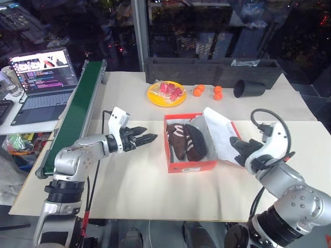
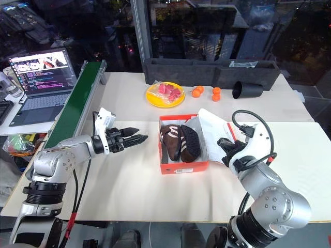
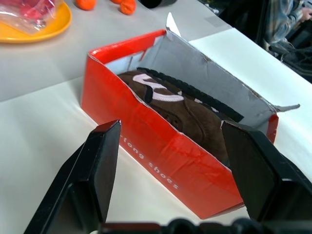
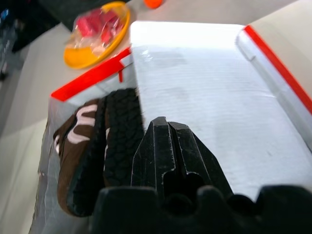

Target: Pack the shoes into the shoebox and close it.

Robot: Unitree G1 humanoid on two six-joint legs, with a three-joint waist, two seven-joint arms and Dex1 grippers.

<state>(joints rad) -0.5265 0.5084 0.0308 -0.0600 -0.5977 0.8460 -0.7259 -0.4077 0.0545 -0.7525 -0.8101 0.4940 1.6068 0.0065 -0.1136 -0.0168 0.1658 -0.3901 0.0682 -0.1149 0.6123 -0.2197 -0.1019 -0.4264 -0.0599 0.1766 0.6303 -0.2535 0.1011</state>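
Right end effector point(image 1: 239, 146) clenched, empty, beside open shoebox point(image 1: 189, 166) lid; shoes point(image 1: 186, 141) apparently both inside

A: Which colours mark the shoebox point(image 1: 190, 166) and the shoes point(image 1: 187, 140)?
B: Red-orange walls with pale lettering, white inside the open lid point(image 1: 221, 133); the shoes are dark brown with white curved markings and black ridged soles.
A: And behind them?
B: A yellow plate point(image 1: 166, 94) of pink-red pieces, orange fruits point(image 1: 198, 90), a black cup point(image 1: 249, 88); a green conveyor belt point(image 1: 76, 110) is off to the left.
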